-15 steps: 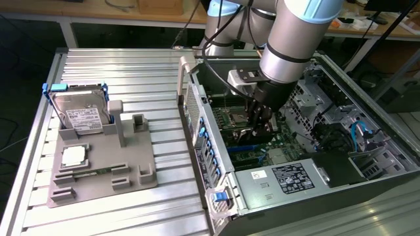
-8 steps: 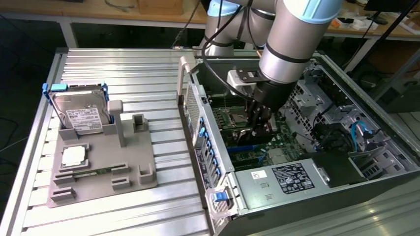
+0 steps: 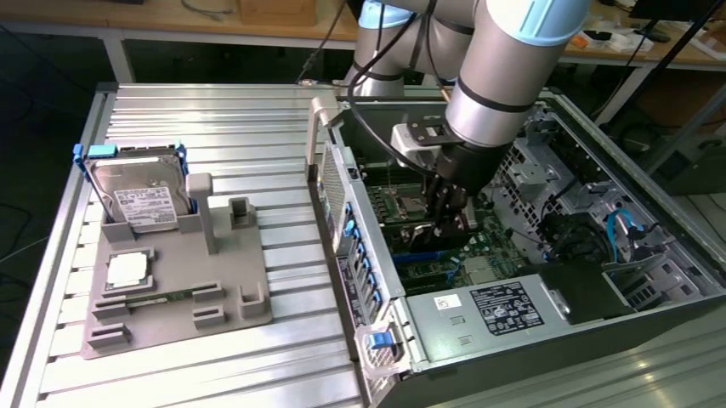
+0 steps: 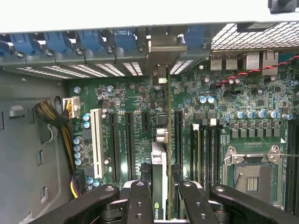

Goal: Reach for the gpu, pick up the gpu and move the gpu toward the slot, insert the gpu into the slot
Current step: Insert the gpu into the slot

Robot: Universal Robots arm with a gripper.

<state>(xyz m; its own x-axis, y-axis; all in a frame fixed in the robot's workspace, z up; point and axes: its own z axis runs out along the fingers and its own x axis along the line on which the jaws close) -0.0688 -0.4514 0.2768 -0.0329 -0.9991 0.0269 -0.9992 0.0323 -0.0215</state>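
Note:
My gripper [image 3: 447, 223] reaches down into the open computer case and is shut on the gpu [image 4: 159, 161], a thin dark card standing on edge between the black fingers [image 4: 139, 200]. In the wrist view the card runs from my gripper [image 4: 161, 203] across the green motherboard [image 4: 224, 112] to its silver bracket [image 4: 161, 53] at the case's rear openings. A short piece of the blue slot [image 3: 434, 253] shows below the card in the exterior view. Under the card the slot is hidden, so I cannot tell whether the card's edge sits in it.
Beside the card lie black expansion slots [image 4: 116, 144], a white slot [image 4: 97, 142], black memory slots [image 4: 205, 149] and the silver CPU socket [image 4: 252, 172]. A cable bundle [image 4: 55, 119] hangs at the case wall. Outside the case, a grey fixture [image 3: 233, 289] holds a hard drive [image 3: 138, 194].

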